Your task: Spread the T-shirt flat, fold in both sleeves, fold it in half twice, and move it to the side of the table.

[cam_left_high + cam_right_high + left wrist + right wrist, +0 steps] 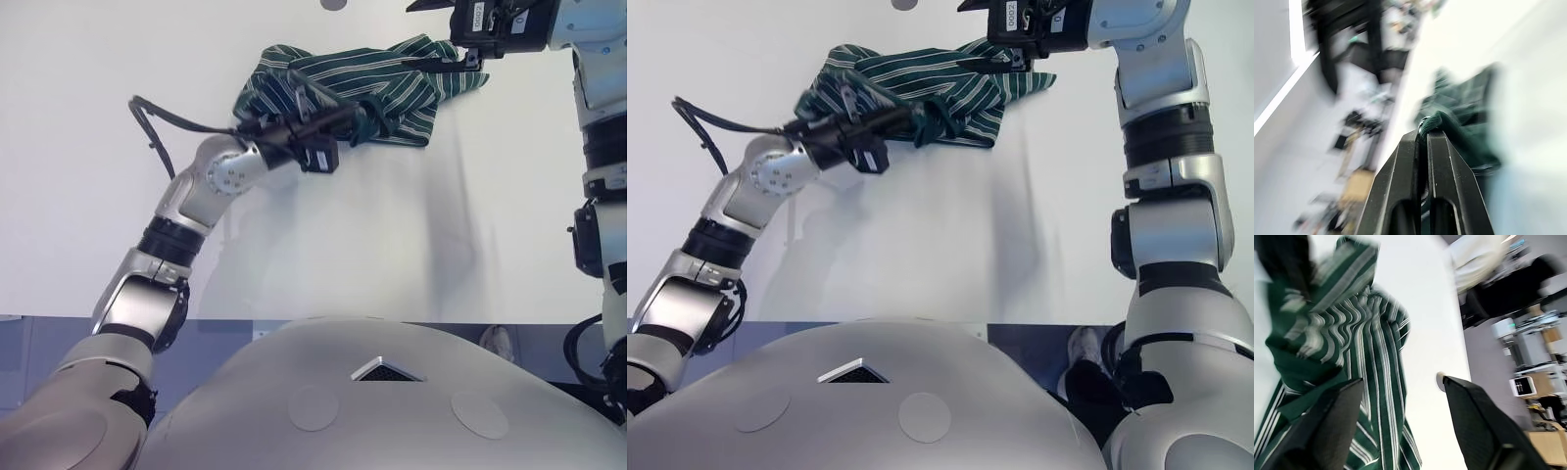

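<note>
T-shirt: dark green with thin white stripes, crumpled in a loose heap at the far side of the table, toward the robot's right. No sleeve or hem lies flat.
Table: plain white top; the near half in front of the heap is bare.
Left gripper: fingers pressed together on a bunched fold of the green cloth, pinching it at the tips. It sits at the heap's near edge, reaching in from the left.
Right gripper: fingers spread wide apart and holding nothing, poised over the striped cloth at the heap's far right end.
What stands in the way: the left arm's wrist and fingers lie across the heap's left part and cover the cloth there; the far right tip is in plain view below the right gripper.
Grey disc: small and round, at the table's far edge, apart from the shirt.
Beyond the table: blurred dark furniture and room clutter, too smeared to tell apart.
</note>
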